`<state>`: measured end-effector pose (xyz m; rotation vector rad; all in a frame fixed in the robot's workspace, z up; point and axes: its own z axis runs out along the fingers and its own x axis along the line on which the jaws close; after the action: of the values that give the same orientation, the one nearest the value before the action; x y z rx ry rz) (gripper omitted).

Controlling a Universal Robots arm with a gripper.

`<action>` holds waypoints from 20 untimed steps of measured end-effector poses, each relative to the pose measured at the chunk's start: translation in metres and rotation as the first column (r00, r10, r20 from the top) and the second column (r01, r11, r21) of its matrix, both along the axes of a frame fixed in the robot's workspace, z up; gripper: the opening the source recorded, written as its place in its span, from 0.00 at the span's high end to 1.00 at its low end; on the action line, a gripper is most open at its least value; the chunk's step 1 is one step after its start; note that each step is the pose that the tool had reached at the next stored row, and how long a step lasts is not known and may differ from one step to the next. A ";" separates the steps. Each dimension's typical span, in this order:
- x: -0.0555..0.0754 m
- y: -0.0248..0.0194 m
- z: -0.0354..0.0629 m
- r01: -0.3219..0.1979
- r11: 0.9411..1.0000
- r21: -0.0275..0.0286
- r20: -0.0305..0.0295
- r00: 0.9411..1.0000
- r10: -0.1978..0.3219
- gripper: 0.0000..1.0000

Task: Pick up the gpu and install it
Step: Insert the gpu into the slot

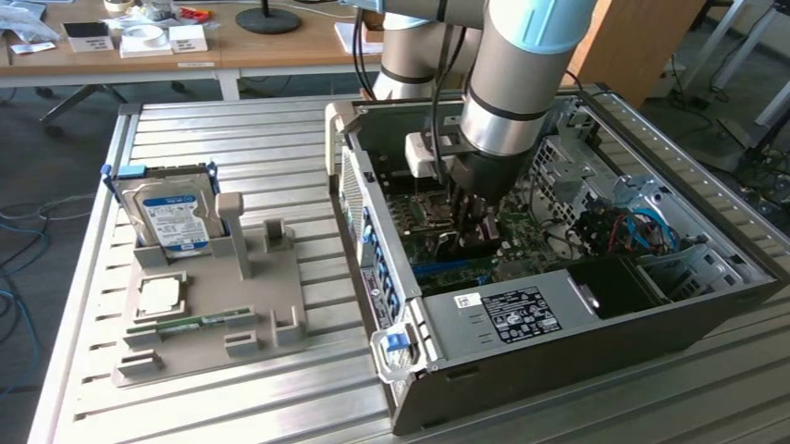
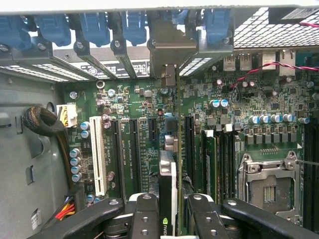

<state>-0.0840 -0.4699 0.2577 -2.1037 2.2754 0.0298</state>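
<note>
A blue-labelled hard drive (image 1: 173, 217) is standing upright in a grey holder tray (image 1: 210, 319) on the slatted metal table (image 1: 247, 139), with a square processor chip (image 1: 161, 296) and a green memory stick (image 1: 198, 324) lying nearby. An open computer case (image 1: 556, 277) is sitting toward the exterior view's right, exposing its green motherboard (image 2: 239, 99), white slot (image 2: 98, 162) and empty processor socket (image 2: 269, 186).
</note>
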 end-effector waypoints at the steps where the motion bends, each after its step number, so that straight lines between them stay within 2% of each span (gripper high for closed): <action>1: 0.000 0.0000 0.0000 0.000 1.000 0.000 0.000 1.000 0.000 0.73; 20: -0.002 0.0008 -0.0021 -0.005 1.000 0.000 0.000 1.000 0.005 0.73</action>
<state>-0.0858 -0.4691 0.2557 -2.1093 2.2700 0.0301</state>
